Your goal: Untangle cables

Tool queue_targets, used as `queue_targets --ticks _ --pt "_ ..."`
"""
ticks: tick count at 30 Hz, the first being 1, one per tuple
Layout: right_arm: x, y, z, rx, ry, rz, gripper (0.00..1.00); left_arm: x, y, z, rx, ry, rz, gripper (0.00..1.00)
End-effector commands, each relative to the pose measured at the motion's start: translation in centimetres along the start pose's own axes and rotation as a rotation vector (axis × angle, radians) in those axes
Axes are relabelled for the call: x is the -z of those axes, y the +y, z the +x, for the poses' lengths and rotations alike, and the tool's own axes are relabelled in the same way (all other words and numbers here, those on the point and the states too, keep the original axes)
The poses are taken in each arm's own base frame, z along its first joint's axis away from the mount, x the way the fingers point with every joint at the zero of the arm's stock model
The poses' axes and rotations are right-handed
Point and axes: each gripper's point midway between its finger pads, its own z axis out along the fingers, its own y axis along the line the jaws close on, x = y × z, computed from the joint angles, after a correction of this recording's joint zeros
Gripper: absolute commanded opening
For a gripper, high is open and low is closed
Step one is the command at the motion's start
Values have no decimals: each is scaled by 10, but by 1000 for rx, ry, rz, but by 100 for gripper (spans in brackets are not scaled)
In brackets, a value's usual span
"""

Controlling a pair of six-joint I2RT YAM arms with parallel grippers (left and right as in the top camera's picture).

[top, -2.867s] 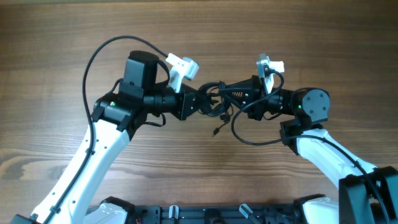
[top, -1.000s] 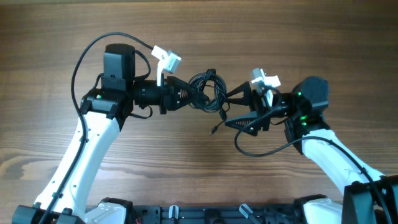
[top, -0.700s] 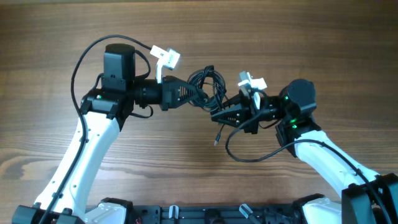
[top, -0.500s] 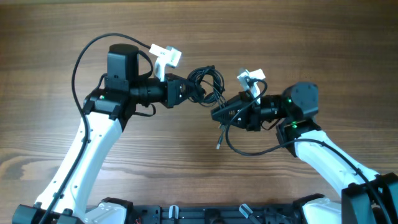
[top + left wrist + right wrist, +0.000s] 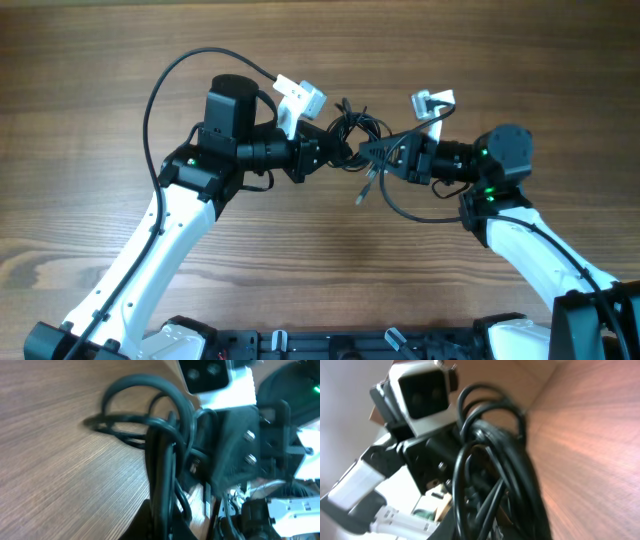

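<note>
A tangled bundle of black cables [image 5: 350, 128] hangs above the table between my two grippers. My left gripper [image 5: 328, 153] comes from the left and is shut on the bundle; in the left wrist view the cables [image 5: 164, 455] run up out of its fingers [image 5: 165, 527]. My right gripper [image 5: 373, 152] comes from the right and is shut on the same bundle; its wrist view is filled with looped cables [image 5: 496, 467]. A loose end with a plug [image 5: 364, 195] dangles below the bundle. A cable loop [image 5: 405, 207] sags under the right gripper.
The wooden table [image 5: 300, 270] lies under both arms. The left arm's white camera [image 5: 300, 97] and the right arm's white camera [image 5: 432, 101] sit close together on either side of the bundle. A black rail [image 5: 330, 345] runs along the front edge.
The left gripper held the bundle roughly in place. The right gripper hardly moved overall and closed on the bundle, so the two grippers now nearly meet.
</note>
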Motion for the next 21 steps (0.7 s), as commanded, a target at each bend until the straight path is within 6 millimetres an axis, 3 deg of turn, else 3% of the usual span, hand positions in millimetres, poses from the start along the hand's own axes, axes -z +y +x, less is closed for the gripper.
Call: queue_targets --ticks 1,5,7,14,16,18,21 --pt "3 -8 -24 51 -123 61 6 2 -29 1 -120 5 145 4" --pt "-4 -11 -16 53 -100 68 5 1 -31 0 -129 3 148 4" --pt "-13 -23 -5 14 -80 111 5 1 -32 0 -130 5 151 4" --pt "-21 -26 -14 26 -152 152 8 -19 -63 17 -171 67 231 4" --pt "-21 -17 -20 75 -170 125 9 -21 -68 21 -169 82 242 4" --pt "-21 -14 -22 96 -180 120 19 -23 -70 23 -173 87 247 4" --pt "-20 -37 -8 83 -127 193 38 -22 -56 18 -166 74 182 4"
